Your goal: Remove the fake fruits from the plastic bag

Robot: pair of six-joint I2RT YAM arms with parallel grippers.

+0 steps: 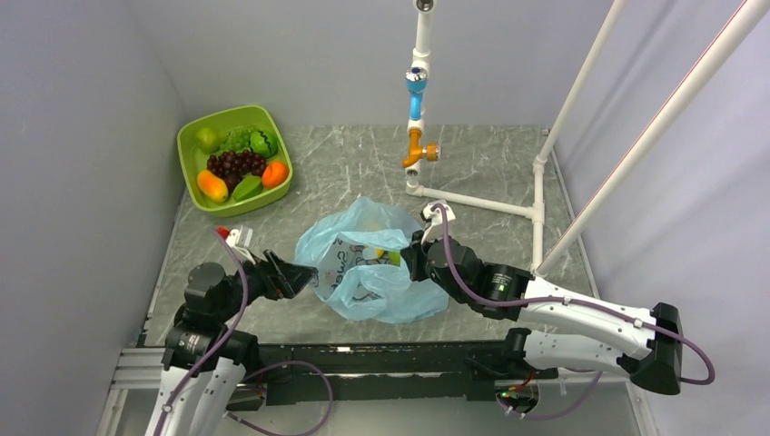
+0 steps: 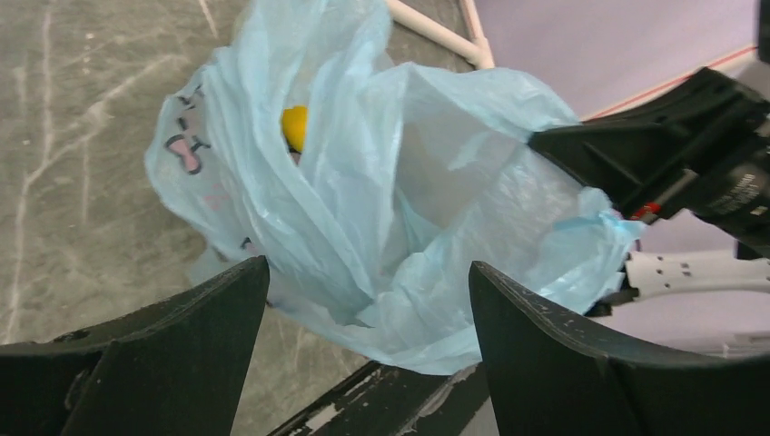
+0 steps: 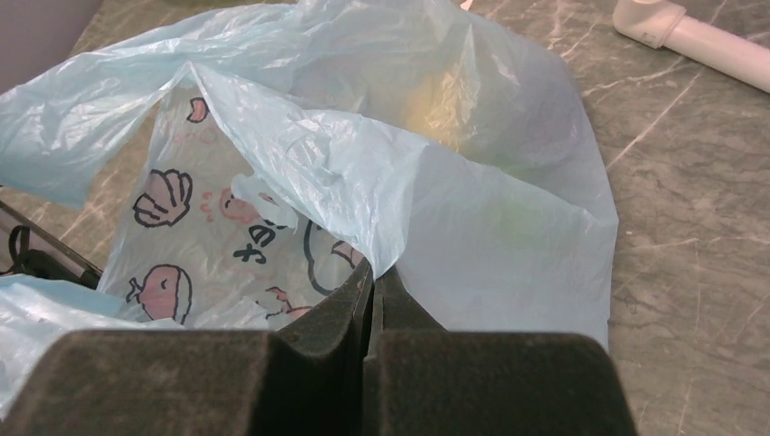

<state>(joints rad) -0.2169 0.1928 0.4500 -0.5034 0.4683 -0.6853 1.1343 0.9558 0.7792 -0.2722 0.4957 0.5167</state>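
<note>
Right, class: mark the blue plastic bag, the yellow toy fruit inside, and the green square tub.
blue plastic bag [image 1: 399, 298]: top view, lower side.
yellow toy fruit [image 2: 294, 127]: left wrist view, exposed face.
green square tub [image 1: 189, 162]: top view, left rim.

You were working in a robotics lab test cell, not a home. Plain grey panels [image 1: 82, 136] walled in a marble-patterned surface [image 1: 345, 173]. A white pipe frame [image 1: 472, 200] with a mock tap [image 1: 416, 150] stood at the back. The left arm [image 1: 204, 309] and right arm [image 1: 581, 318], trailing purple cables [image 1: 448, 238], sat by an aluminium rail [image 1: 136, 363].
</note>
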